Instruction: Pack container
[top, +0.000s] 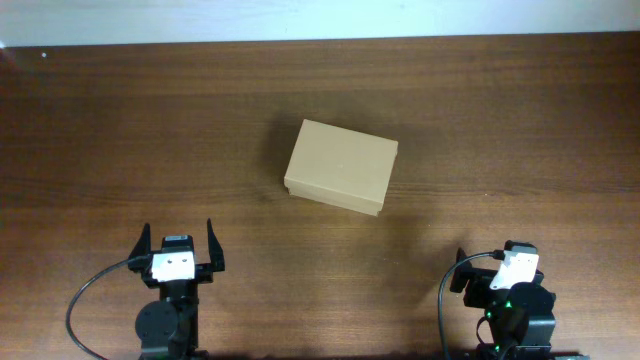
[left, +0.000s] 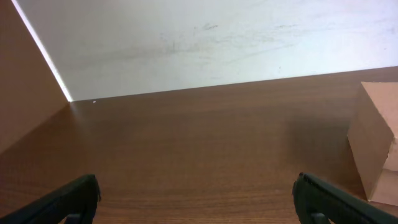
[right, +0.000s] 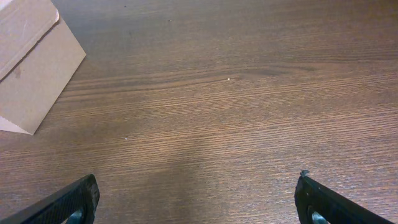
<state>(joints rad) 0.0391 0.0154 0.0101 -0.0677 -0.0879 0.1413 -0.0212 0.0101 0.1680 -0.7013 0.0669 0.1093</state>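
Closed box (top: 341, 166): probably light, stiff cardboard, crushable. Grip gently across narrow sides. Wide and empty: left end effector (top: 178, 238), right end effector (right: 196, 190).

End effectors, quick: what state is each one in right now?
Left end effector: open, holding nothing.
Right end effector: open, holding nothing.

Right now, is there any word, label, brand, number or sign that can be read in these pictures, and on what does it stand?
None can be read.
Box: plain tan top and sides, no print or label in any view.
Table: bare wood, no marks.
Left gripper and right gripper: the white parts behind them seen from overhead are too small to show any text.
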